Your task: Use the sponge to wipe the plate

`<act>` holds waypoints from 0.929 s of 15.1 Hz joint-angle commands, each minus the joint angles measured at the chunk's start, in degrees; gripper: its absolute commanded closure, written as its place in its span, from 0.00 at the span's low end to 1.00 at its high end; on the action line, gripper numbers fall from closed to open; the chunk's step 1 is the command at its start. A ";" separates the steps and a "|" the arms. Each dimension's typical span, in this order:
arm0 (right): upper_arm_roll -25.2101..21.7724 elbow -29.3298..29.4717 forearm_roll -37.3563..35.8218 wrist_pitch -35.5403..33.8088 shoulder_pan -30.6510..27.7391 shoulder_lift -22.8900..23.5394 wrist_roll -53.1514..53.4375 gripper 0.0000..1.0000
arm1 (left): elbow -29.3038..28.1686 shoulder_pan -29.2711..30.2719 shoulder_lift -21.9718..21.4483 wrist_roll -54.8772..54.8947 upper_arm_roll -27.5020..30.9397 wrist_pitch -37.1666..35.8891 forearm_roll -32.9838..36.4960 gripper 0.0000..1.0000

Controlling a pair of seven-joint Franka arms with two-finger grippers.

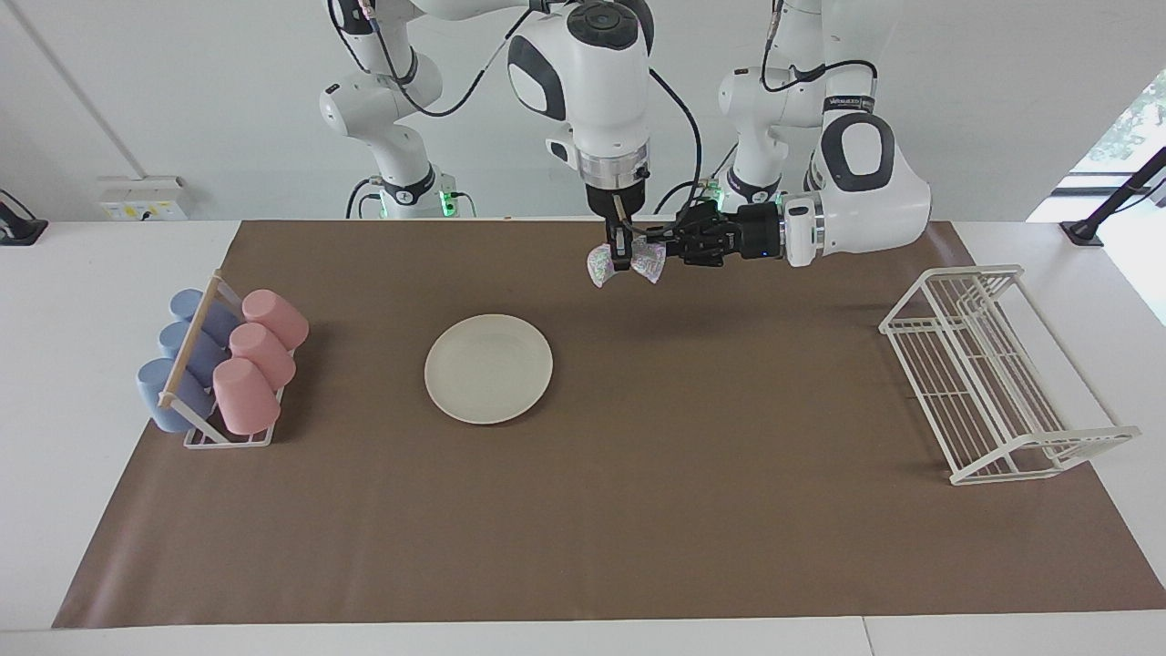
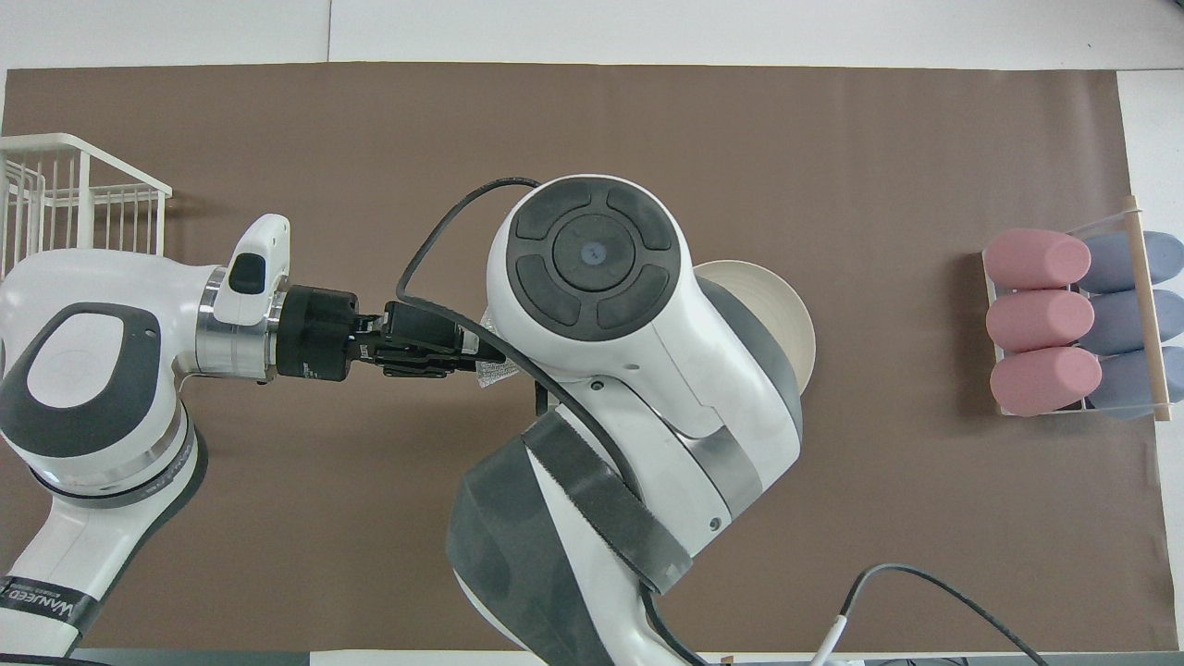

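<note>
The cream-white plate [image 1: 488,368] lies flat on the brown mat, partly covered by the right arm's wrist in the overhead view [image 2: 788,319]. The silvery sponge [image 1: 648,261] hangs in the air over bare mat, nearer the robots than the plate, toward the left arm's end. My right gripper [image 1: 622,261] points straight down and is shut on the sponge's middle, so both ends droop. My left gripper [image 1: 664,248] reaches in level from the side, its tip at one drooping end of the sponge [image 2: 497,372]. Whether it grips that end is unclear.
A rack [image 1: 228,439] holding pink cups [image 1: 248,396] and blue cups [image 1: 164,392] stands at the right arm's end of the mat. A white wire dish rack [image 1: 993,383] stands at the left arm's end.
</note>
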 commanded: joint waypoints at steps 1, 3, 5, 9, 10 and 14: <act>0.19 1.45 -1.11 -0.64 0.18 0.77 1.35 1.00 | 1.36 0.06 1.02 -0.25 -0.06 -0.50 0.78 1.00; 0.19 1.45 -1.11 -0.64 0.18 0.77 1.35 1.00 | 1.36 0.15 0.94 -0.25 -0.23 -0.58 0.69 1.00; 0.19 1.45 -1.11 -0.64 0.18 0.77 1.35 1.00 | 1.36 0.23 0.94 -0.51 -0.24 -0.59 0.69 1.00; 0.19 1.45 -1.11 -0.73 0.09 0.77 1.35 1.00 | 1.36 0.23 0.94 -1.04 -0.24 -0.76 0.69 1.00; 0.10 1.45 -1.11 -0.73 -0.26 0.77 1.35 1.00 | 1.36 0.23 0.94 -1.04 -0.24 -0.76 0.69 1.00; 0.10 1.45 -0.85 0.14 -0.61 0.77 1.61 0.00 | 1.36 0.15 0.94 -1.04 -0.06 -0.67 0.69 1.00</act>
